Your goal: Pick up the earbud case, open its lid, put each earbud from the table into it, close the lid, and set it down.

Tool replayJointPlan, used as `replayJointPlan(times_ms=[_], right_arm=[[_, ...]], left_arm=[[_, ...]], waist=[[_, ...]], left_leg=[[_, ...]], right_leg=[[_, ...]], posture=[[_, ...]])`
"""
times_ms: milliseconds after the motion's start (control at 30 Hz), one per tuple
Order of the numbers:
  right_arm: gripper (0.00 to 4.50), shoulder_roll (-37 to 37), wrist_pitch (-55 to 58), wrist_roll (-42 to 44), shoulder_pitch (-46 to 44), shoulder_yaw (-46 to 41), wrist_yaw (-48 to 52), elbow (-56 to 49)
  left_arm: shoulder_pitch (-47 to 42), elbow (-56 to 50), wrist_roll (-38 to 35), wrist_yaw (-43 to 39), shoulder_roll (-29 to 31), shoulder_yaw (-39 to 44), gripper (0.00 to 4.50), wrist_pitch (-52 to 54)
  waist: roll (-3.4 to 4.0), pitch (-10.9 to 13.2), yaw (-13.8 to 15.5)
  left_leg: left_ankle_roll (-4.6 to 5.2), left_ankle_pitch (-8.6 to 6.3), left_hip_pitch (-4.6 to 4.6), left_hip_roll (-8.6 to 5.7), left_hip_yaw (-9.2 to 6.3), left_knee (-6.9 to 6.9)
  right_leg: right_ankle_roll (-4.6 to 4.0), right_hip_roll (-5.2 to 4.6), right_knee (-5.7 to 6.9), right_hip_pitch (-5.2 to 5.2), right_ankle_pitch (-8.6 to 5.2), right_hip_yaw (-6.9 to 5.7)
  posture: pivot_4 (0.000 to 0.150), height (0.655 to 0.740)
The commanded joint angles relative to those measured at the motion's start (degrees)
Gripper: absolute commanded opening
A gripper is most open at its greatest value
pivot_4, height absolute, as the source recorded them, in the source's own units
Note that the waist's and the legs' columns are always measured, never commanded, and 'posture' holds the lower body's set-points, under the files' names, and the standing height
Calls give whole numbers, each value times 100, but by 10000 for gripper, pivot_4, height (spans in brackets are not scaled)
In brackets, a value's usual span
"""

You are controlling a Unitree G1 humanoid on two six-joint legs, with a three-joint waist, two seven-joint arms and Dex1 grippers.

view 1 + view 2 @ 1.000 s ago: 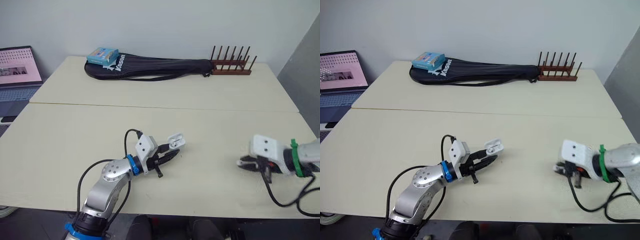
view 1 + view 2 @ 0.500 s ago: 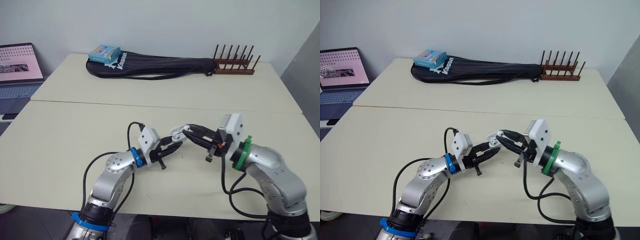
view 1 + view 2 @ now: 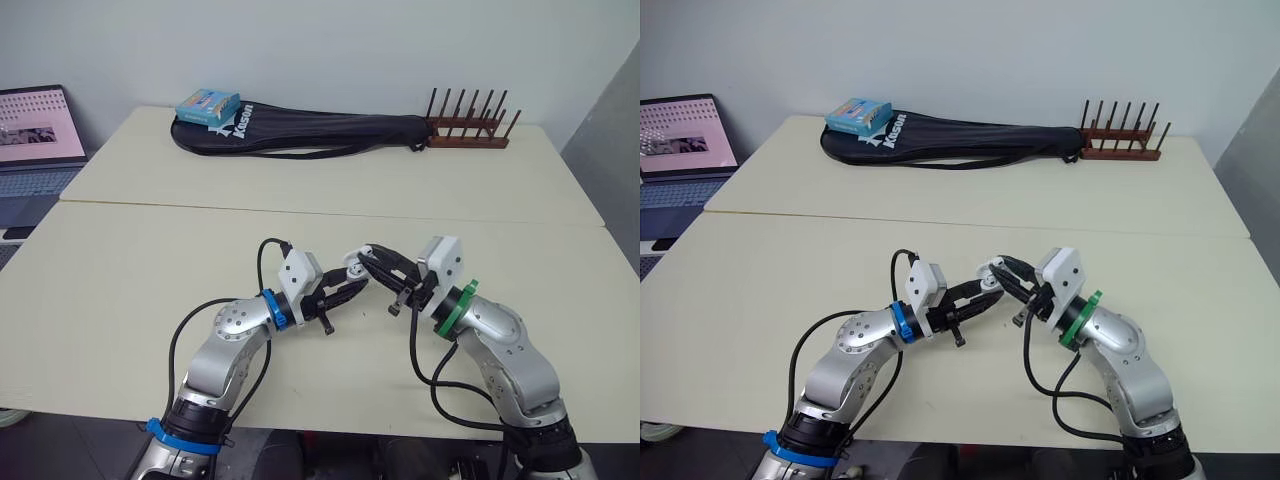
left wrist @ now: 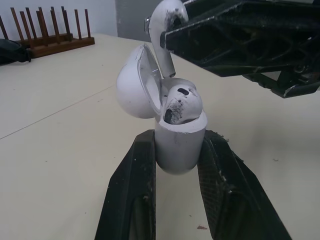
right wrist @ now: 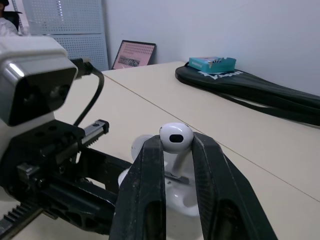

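- Left end effector (image 3: 352, 288) is clenched on the small white plastic earbud case (image 4: 179, 145), gripping its lower body from both sides and holding it upright just above the cream worktop (image 3: 130, 290), near the middle of the near edge.
- The case's rounded lid (image 4: 134, 85) is swung open, and one white earbud (image 4: 181, 104) sits in its slot.
- Right end effector (image 5: 176, 148) comes in from the right, pinching a second white earbud (image 5: 176, 137) by its head, stem pointing down.
- That stem hangs right at the open mouth of the case, beside the seated bud; whether it touches, I cannot tell.
- At the far edge lie a long black racket bag (image 3: 320, 132), a blue box (image 3: 208, 105) on its left end, and a brown wooden peg rack (image 3: 470, 125) to its right.
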Motion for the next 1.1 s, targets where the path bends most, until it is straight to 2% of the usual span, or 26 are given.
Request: replayJointPlan(times_ms=[33,567,667,700,833,967,1100], right_arm=[[3869,-20,-240,-25,55,-53,-27,-30],[3869,-275,-512,-547,82,232,21,214],[3869,-275,-432,-406,128,180,42,135],[11183,-287,-392,-372,122,176,52,94],[24684,-345,-197,-199,80,88,90,-124],[24757,-631,103,101,113,-289,115,-506],[24757,-1348,736,699,263,-1170,332,-983]], left_arm=[[-86,-69,-61,-27,-7,99,7933,-139],[-128,-48,-42,-83,-17,110,7933,-170],[-134,-33,-32,-91,-26,120,7933,-183],[-129,-34,-28,-96,-25,122,7932,-185],[-108,-34,-18,-108,-15,119,7932,-192],[-91,-32,-10,-120,-12,111,7932,-184],[-108,33,-66,-227,14,94,7932,-129]], waist=[[0,0,0],[0,0,1],[0,0,0],[0,0,1],[0,0,1],[0,0,2],[0,0,22]], left_leg=[[0,0,0,0,0,0],[0,0,0,0,1,0],[0,0,-1,0,0,0],[0,0,0,0,1,0],[0,0,0,1,0,0],[0,0,-2,0,0,1],[0,0,-5,-3,-1,1]], right_leg=[[0,0,1,-1,0,1],[0,0,3,-2,0,1],[0,0,3,-3,0,0],[0,0,3,-3,0,1],[0,1,3,-3,0,1],[0,0,3,-3,0,1],[0,-2,1,-2,0,0]], posture=[[1500,6871],[1500,6871],[1500,6871],[1500,6871],[1500,6871],[1500,6871],[1500,6871]])
